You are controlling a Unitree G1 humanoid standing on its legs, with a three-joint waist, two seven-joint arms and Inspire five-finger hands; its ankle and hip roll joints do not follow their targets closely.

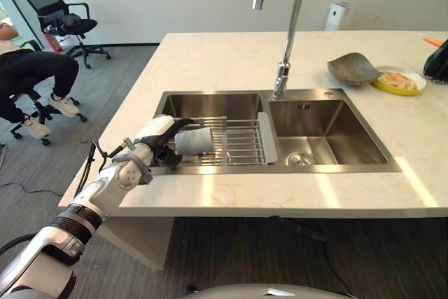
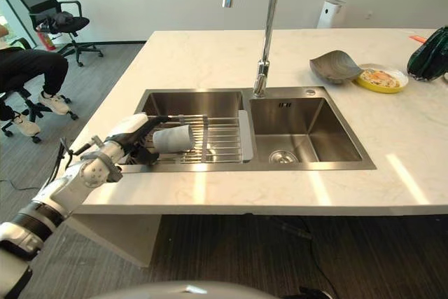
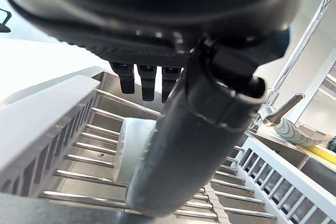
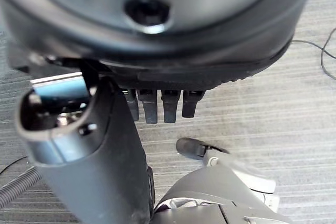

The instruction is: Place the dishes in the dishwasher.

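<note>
Dishes here come down to a pale grey cup point(image 1: 194, 141) lying on its side on the wire rack point(image 1: 234, 143) that spans the left basin of the steel double sink point(image 1: 329, 127). The cup's base points toward the sink's left rim and its mouth toward the divider between the two basins. The left hand point(image 1: 159, 133) reaches in over the sink's left rim and sits at the cup's base end; in the left wrist view its thumb point(image 3: 184, 145) crosses in front of the cup point(image 3: 132, 148) while the fingers point(image 3: 148, 81) hang down straight behind it, loosely spread, so the hand brackets the cup without being curled tight around it. Whether thumb or fingers actually touch the cup I cannot tell.

The right hand point(image 4: 157, 103) shows in its own wrist view, away from the sink and over grey carpet, fingers straight and relaxed, thumb out, holding nothing.

A tall curved chrome faucet point(image 1: 285, 26) rises from the sink's back edge at the divider. The right basin holds a drain point(image 1: 301, 160) at its floor. On the pale stone counter point(image 1: 210, 57) to the right of the sink and behind it, a dark grey bowl point(image 1: 352, 68) rests tilted, touching a yellow plate point(image 1: 399, 80) with food remains on it. Farther right of the sink, on the counter, lies a dark green object point(image 1: 438, 62). A white container point(image 1: 337, 16) stands beyond the counter's far edge, behind the sink.

Well to the left of the sink, on the carpet, a person point(image 1: 31, 75) in dark trousers sits on a rolling chair, with an empty black office chair point(image 1: 59, 15) beyond.
</note>
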